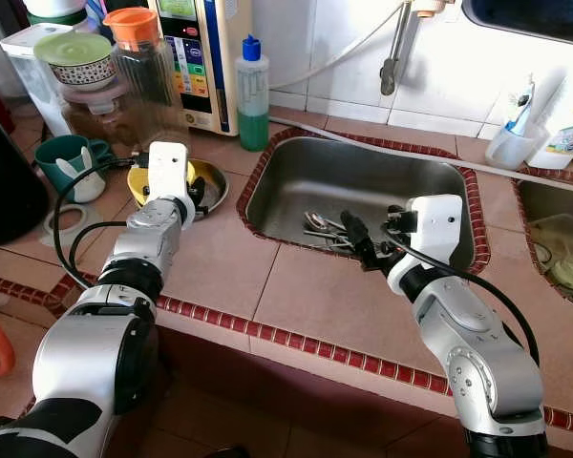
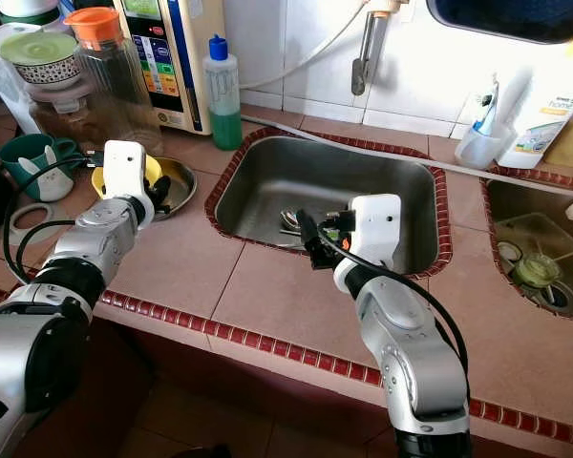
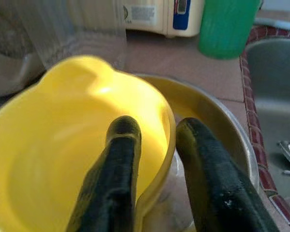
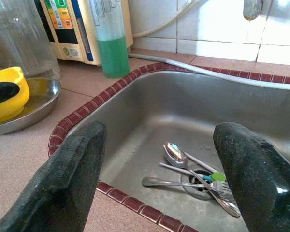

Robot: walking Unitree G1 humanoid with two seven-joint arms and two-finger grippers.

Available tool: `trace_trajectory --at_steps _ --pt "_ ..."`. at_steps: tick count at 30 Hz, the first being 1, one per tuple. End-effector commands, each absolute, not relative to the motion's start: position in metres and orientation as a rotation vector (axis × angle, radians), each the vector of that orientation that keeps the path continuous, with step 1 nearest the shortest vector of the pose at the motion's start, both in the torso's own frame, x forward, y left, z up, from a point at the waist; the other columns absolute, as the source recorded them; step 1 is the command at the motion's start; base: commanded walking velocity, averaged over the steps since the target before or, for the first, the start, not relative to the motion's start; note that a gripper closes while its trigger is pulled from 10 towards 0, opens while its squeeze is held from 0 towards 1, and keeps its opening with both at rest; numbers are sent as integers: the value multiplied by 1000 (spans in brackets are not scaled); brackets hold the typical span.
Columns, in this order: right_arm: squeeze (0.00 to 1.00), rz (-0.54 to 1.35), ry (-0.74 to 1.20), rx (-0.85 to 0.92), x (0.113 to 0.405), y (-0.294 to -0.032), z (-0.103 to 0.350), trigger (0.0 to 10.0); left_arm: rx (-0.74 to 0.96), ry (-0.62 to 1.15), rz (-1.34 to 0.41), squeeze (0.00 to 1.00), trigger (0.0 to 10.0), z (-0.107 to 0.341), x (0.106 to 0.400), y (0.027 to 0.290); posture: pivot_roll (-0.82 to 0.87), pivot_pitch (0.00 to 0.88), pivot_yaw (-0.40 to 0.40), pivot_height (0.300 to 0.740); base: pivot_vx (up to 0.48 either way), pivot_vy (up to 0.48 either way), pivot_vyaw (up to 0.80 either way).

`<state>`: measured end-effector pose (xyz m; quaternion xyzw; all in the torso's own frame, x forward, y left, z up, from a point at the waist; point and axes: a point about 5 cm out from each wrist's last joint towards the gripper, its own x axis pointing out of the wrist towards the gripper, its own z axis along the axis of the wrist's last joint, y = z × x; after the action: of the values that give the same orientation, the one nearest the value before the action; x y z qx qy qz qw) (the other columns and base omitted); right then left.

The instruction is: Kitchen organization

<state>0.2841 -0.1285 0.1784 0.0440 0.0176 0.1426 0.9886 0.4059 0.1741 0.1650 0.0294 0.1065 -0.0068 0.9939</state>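
Observation:
A yellow bowl (image 3: 63,145) sits in a shallow steel plate (image 1: 222,197) on the tiled counter, left of the sink (image 1: 363,172). My left gripper (image 3: 157,128) straddles the bowl's rim, one finger inside and one outside, open around the wall. My right gripper (image 4: 160,126) hovers open over the sink's front edge with nothing between its fingers. Spoons and a fork (image 4: 193,174) lie around the drain in the sink bottom.
A green soap bottle (image 1: 253,95), a glass jar with an orange lid (image 1: 138,67) and a water purifier (image 1: 196,57) stand behind the plate. A teal mug (image 1: 67,162) is at the left. The faucet (image 1: 393,48) hangs over the sink; a second basin (image 1: 554,239) lies right.

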Motion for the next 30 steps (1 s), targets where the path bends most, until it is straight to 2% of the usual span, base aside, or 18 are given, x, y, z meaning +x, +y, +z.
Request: trace_trajectory --at_steps 1,21,22,23,24,25,30 --pt "0 277 41 85 285 -132 179 10000 77 187 -13 0 0 171 407 177 47 69 28 740 0 0 0" --pt "0 278 45 86 286 -131 178 10000 118 124 -54 0 0 180 410 170 51 67 28 740 0 0 0" --pt "0 278 45 87 286 -131 178 10000 120 119 -52 0 2039 181 410 169 51 67 28 740 0 0 0" --pt "0 278 45 87 286 -131 178 10000 109 110 -52 725 9686 183 410 169 51 67 28 740 0 0 0" --pt "0 278 45 87 286 -131 178 10000 100 104 -52 725 9686 184 411 169 51 67 28 740 0 0 0" --pt "0 278 45 87 286 -131 178 10000 72 94 -47 1000 10000 188 411 168 51 67 28 740 0 0 0" --pt "0 278 45 87 287 -131 178 10000 62 109 -17 1000 10000 188 412 170 52 66 28 740 0 0 0"
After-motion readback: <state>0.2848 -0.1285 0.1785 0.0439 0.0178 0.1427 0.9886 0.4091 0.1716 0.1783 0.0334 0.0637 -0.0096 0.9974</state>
